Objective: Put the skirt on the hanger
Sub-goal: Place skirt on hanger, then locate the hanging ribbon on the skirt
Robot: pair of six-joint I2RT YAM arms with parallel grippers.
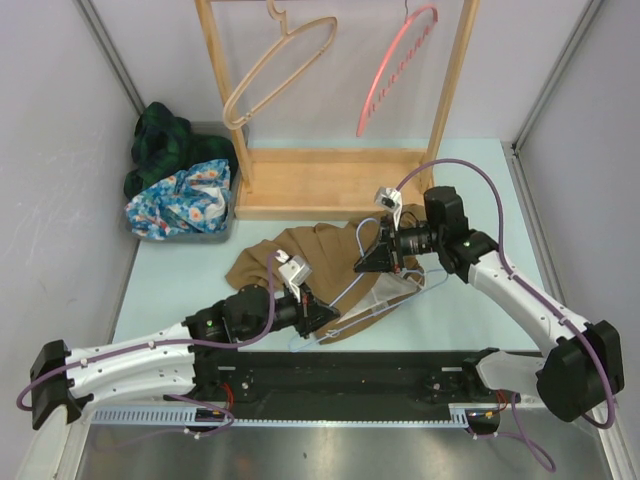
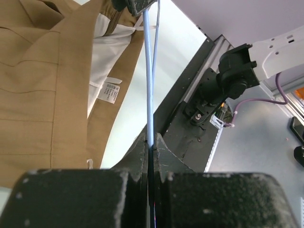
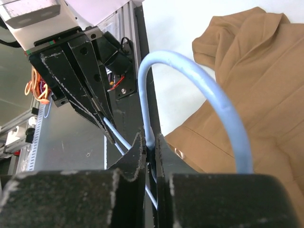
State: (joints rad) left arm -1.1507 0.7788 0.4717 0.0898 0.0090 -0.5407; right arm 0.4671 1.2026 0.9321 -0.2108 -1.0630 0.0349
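Top external view: left gripper (image 1: pixel 324 318) and right gripper (image 1: pixel 366 262) each clamp the blue hanger (image 2: pixel 149 95), bracing it over the tan skirt (image 1: pixel 290 255) on the bench (image 1: pixel 180 290), presumably to keep it steady for fitting

There are three hangers. One wooden hanger (image 1: pixel 233 108) and one red hanger (image 1: pixel 375 85) hang on the one rack (image 1: pixel 340 195). One blue hanger (image 3: pixel 223 102) is near the front edge of the desk (image 1: pixel 180 290).

There is one brown skirt (image 1: pixel 300 255).

There are two robot arms, the left arm (image 1: pixel 140 360) and the right arm (image 1: pixel 520 295).

One bin (image 1: pixel 200 240) sits in the back left corner. It has two cloths in it, one green cloth (image 1: pixel 165 140) and one flowery cloth (image 1: pixel 185 195).
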